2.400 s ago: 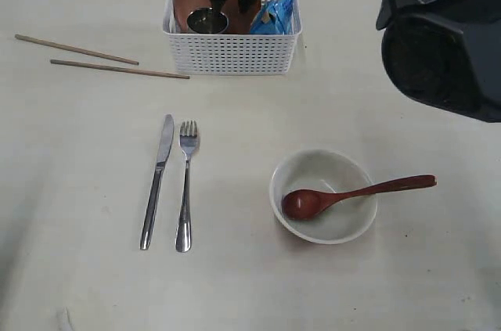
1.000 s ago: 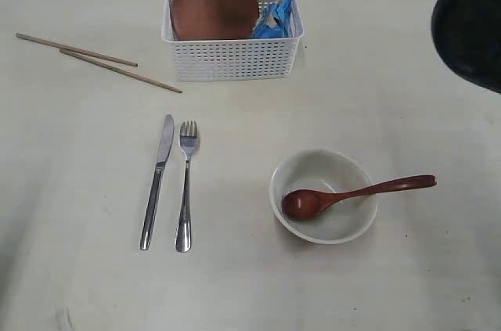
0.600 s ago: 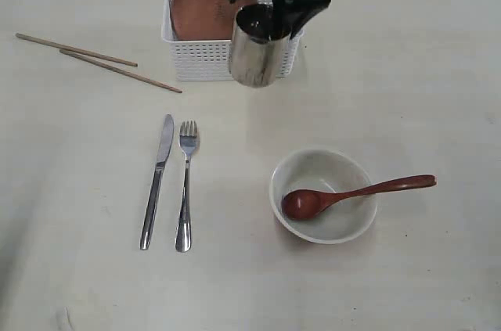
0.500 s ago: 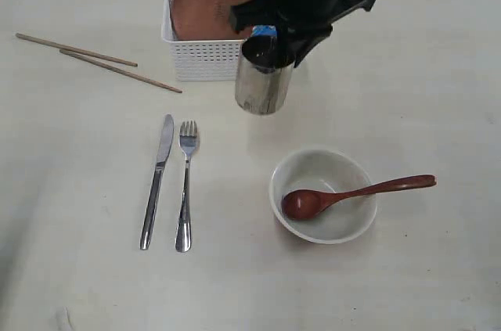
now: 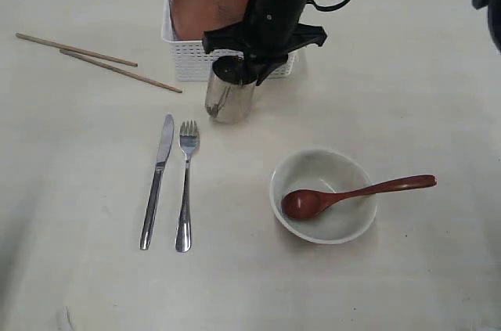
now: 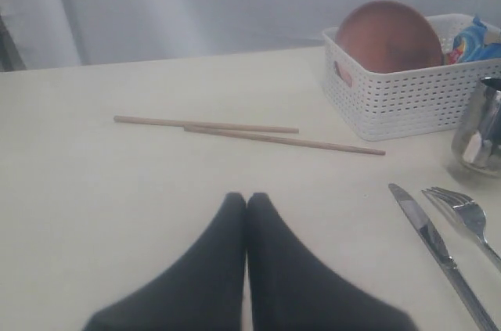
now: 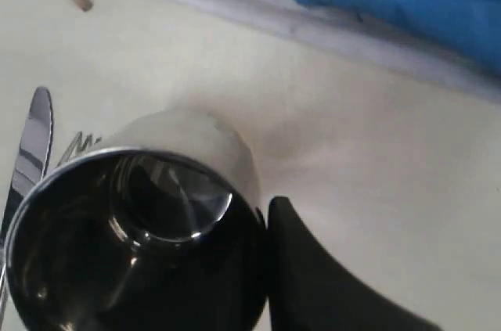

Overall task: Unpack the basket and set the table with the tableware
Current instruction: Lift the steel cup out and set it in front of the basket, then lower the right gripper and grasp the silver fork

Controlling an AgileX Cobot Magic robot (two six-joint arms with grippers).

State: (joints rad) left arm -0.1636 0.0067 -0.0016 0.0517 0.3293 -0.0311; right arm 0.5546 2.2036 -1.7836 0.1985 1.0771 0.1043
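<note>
Under everything spreads the pale cream table [image 5: 407,73], faintly grained. The white lattice basket [image 5: 196,61] is the landmark on it. A round brown plate [image 5: 205,6] stands on edge inside the basket, leaning on its left end, and a blue packet [image 6: 473,40] lies in its right end. On the near side of the basket, off to the right, sits the off-white bowl [image 5: 313,155]. A reddish-brown spoon [image 5: 368,188] rests in it, handle pointing right over the rim.

The shiny steel cup [image 5: 229,100] is upright just in front of the basket's front wall. The right gripper [image 5: 239,71] pinches its rim, one dark finger [image 7: 313,268] pressed against the outer wall. Whether the cup's base touches the table I cannot tell. The left gripper [image 6: 246,202] is fully closed on nothing, high over the table well left of the basket.

The steel knife [image 5: 156,182] and fork [image 5: 185,190] lie side by side in front of the basket, and the thin wooden chopsticks [image 5: 78,51] lie to its left.

Half a second ago the cup hung by the basket's right front corner; now it is lower and further left.

Count: one basket, one plate, one bowl, one cup, one spoon, one knife, one fork, one packet, two chopsticks.
</note>
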